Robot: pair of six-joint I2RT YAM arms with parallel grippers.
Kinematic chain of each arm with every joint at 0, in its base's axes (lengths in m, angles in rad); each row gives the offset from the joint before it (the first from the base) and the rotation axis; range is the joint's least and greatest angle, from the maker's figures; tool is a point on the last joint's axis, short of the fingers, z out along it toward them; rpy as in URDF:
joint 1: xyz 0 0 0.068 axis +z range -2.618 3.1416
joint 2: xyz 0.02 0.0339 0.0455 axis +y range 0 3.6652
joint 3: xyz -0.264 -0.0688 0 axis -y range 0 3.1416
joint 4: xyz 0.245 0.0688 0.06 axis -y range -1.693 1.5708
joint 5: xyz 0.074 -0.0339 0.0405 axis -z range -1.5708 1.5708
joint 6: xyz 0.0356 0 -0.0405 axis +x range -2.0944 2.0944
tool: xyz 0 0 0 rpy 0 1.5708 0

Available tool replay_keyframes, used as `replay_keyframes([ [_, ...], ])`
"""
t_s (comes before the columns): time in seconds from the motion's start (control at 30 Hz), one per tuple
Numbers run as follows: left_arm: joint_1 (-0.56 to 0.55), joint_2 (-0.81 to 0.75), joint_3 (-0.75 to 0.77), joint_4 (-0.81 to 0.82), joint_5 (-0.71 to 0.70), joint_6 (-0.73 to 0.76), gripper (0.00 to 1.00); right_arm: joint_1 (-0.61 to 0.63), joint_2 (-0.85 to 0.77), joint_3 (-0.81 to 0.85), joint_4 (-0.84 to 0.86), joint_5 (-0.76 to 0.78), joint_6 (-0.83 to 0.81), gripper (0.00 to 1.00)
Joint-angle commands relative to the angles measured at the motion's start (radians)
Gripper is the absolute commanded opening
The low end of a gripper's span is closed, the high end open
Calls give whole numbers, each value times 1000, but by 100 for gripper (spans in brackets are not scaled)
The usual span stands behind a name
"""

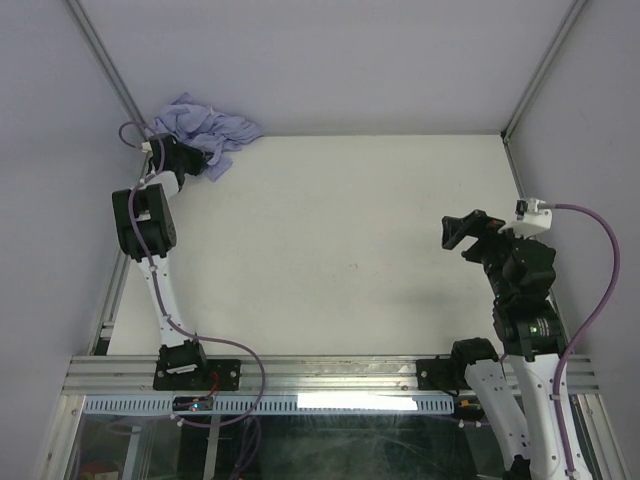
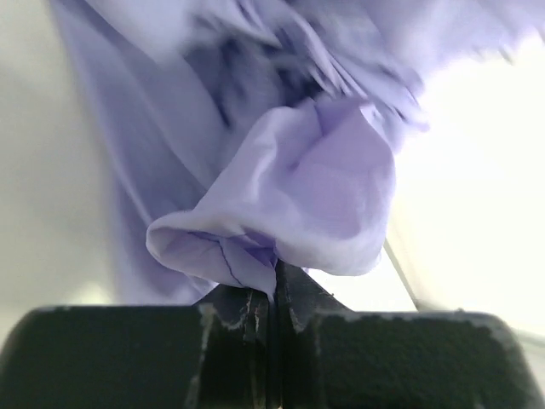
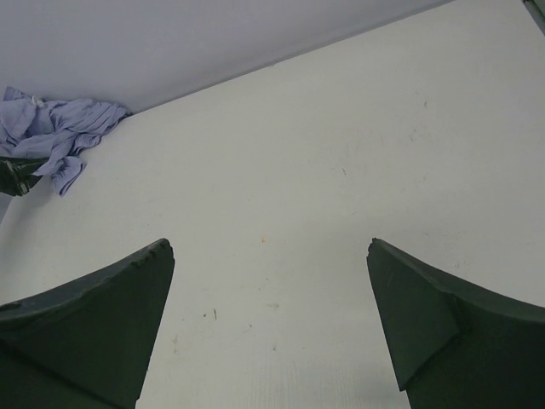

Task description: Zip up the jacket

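At the far-left corner of the table, the thin, wrinkled lavender-purple fabric jacket (image 1: 210,128) lies bunched in a heap, pushed up where two walls meet. The garment is crumpled, not spread flat. The zipper cannot be made out in any view.

Left gripper (image 2: 274,285): black fingers pressed together, pinching a rounded fold of the jacket between their tips. The fabric bulges out just above the pinch; the cloth beyond is blurred in the wrist view. From overhead, the left arm (image 1: 150,225) reaches out to the corner, its wrist against the near side of the heap.

Right gripper (image 3: 271,256): fingers spread wide, nothing between them. It hangs over the right side of the table, well apart from the jacket, which shows small at the upper left of its wrist view.

Surface: flat, matte, off-white tabletop (image 1: 350,240) with a few faint specks and scuffs.

Room: plain pale grey-white walls (image 1: 320,60) on the far, left and right sides. Silver aluminium posts (image 1: 105,62) run up from the far corners. An aluminium rail (image 1: 330,372) along the near edge carries both arm bases. Purple-grey cables (image 1: 600,290) loop from the wrists.
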Motion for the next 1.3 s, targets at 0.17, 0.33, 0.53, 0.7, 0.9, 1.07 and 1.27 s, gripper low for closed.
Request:
replay_keyframes([
  [0.17,-173,-524,-215,166,177,129,0,-6,22,45,76,-106,-36,100],
  [0.33,-323,-705,-187,85,191,196,0,-6,15,56,80,-143,-30,99],
  [0.53,-534,-896,-188,-36,200,306,0,-5,-3,59,58,-188,-25,100],
  [0.7,-612,-1091,-392,-59,237,312,0,-5,17,53,46,-268,-38,99],
  [0.9,-617,-1347,-698,-231,181,352,16,-6,80,23,86,-385,-51,99],
  [1.07,-615,-1490,-769,-441,-39,375,59,-5,157,-9,138,-448,-49,99],
  [1.27,-615,-1377,-702,-607,-214,387,88,4,245,-43,186,-489,-41,98],
])
